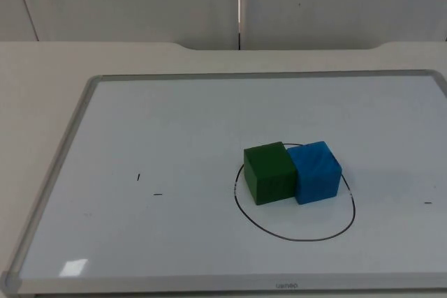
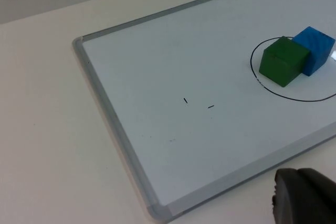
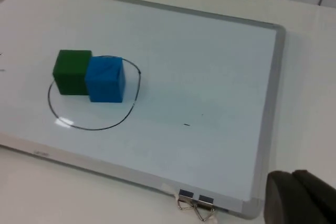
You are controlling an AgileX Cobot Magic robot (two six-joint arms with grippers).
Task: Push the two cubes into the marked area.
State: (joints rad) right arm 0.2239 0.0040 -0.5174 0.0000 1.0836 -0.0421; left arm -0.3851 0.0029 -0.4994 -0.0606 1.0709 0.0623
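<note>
Green cube (image 1: 269, 172) and blue cube (image 1: 316, 171) sit touching inside the drawn oval (image 1: 307, 236) on the whiteboard (image 1: 63, 172), well ahead of both waiting grippers; pushing looks finished. Both grippers are shut.

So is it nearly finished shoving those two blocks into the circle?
Pretty much. The green cube and blue cube sit touching, side by side, in the drawn circle on the whiteboard, though the green one's edge sits about on the line. Nothing is being pushed. At most a small nudge inward remains.
</note>
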